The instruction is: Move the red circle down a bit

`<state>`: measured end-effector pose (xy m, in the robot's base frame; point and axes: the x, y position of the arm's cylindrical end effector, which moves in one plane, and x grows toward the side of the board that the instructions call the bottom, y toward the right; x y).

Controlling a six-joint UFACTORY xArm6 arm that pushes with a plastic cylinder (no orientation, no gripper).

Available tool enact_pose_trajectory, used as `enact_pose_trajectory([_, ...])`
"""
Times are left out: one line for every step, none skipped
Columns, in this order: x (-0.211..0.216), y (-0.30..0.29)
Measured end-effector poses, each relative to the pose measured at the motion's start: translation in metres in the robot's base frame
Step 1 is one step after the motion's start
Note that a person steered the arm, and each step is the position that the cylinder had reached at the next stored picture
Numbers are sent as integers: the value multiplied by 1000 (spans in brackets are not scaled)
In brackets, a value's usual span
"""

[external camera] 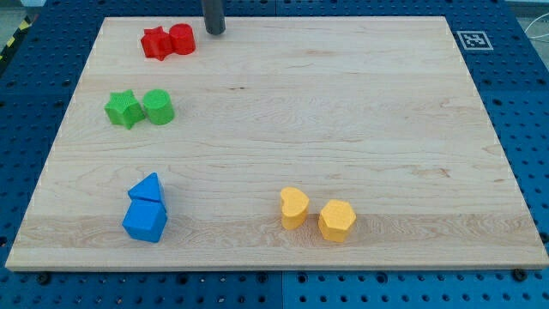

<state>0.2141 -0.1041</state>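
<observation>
The red circle (182, 39) lies near the view's top left of the wooden board (343, 112), touching a red star (155, 43) on its left. My tip (214, 31) is at the board's top edge, just to the right of the red circle and slightly above it, a small gap apart from it.
A green star (123, 109) and a green circle (159, 107) sit together at the left. A blue triangle (148, 188) and a blue block (145, 221) are at the bottom left. Two yellow blocks (294, 207) (337, 221) lie at the bottom centre. A marker tag (473, 39) is at the top right corner.
</observation>
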Motion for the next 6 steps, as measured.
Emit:
enact_pose_trajectory([-16,-13])
enact_pose_trajectory([-21,-40])
enact_pose_trajectory([-18,-68])
enact_pose_trajectory([-13,-67])
enact_pose_trajectory([-6,-62])
enact_pose_trajectory([3,-62])
